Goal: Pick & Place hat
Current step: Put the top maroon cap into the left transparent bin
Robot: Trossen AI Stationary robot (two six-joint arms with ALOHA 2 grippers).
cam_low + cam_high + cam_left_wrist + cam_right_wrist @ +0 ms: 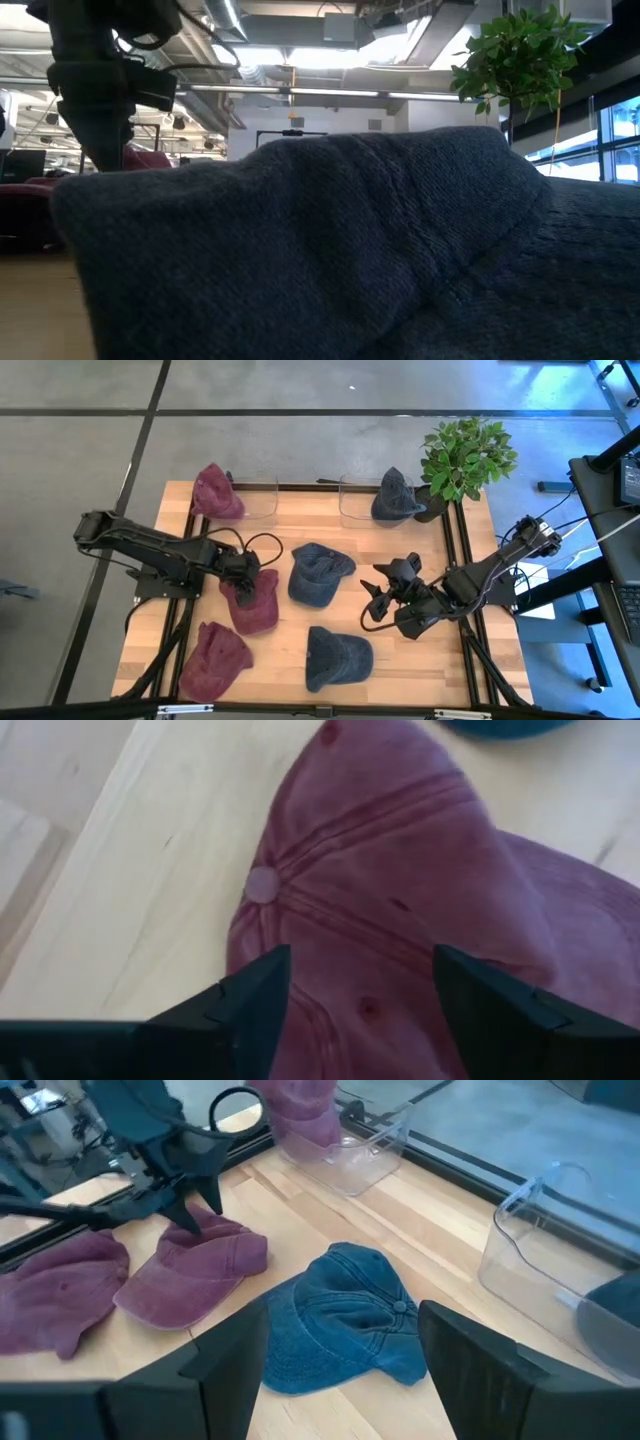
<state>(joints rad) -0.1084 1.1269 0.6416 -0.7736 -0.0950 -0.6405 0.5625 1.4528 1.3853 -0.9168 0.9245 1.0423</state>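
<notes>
We see a worktop (pixel 290 650) of pale wood, smooth, with a fine grain and a matt finish. The maroon cap (pixel 400 910) under the left gripper (pixel 355 995) is washed cotton cloth, soft and matt, with stitched seams and a cloth-covered button. The blue cap (pixel 345 1320) near the right gripper (pixel 340 1365) looks like faded denim, matt. Both grippers have dark, matt plastic fingers. Two clear plastic bins (pixel 545 1250) are glossy and see-through. The dark cap (pixel 330 250) close to the low camera shows a coarse woven cloth.
</notes>
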